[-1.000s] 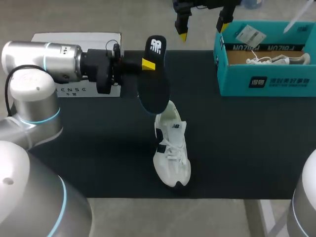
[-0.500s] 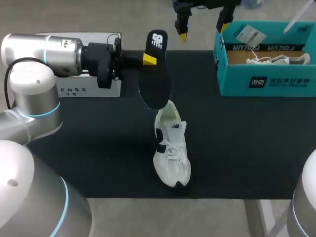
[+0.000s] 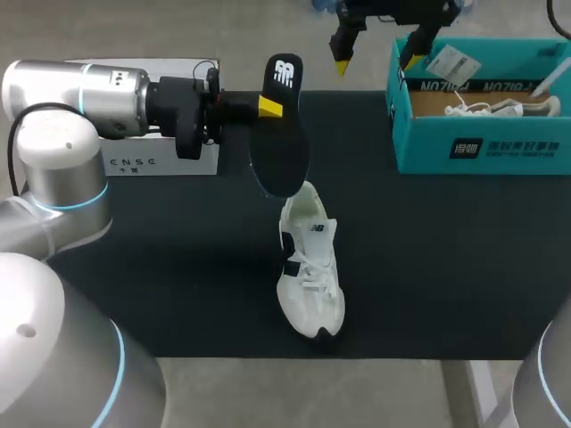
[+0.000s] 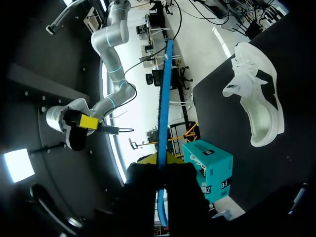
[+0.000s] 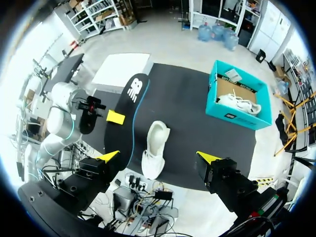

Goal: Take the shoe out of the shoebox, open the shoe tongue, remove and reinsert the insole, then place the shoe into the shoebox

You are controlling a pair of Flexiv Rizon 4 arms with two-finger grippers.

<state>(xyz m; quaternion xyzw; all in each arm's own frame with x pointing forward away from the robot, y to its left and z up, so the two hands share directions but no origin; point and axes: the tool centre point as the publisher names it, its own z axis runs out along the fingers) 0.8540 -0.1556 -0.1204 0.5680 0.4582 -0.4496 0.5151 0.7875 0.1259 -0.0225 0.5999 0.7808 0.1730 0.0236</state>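
Head view has the left claw point(image 3: 268, 109) clamped on the insole point(image 3: 280, 147), long axis hanging toward the heel opening of the white sneaker point(image 3: 309, 272) just below on the table point(image 3: 446, 267) (right claw point(image 3: 376, 61) gapes empty by the shoebox point(image 3: 482, 147)).

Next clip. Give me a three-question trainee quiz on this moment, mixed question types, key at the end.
1. True or false: the left claw is shut on the black insole, which is out of the white shoe on the mat.
2. The right claw is: A) shut on a lace; B) open and empty; C) shut on the box wall.
3. What lies in the teal shoebox?
Key: 1 true; 2 B; 3 a second white shoe.
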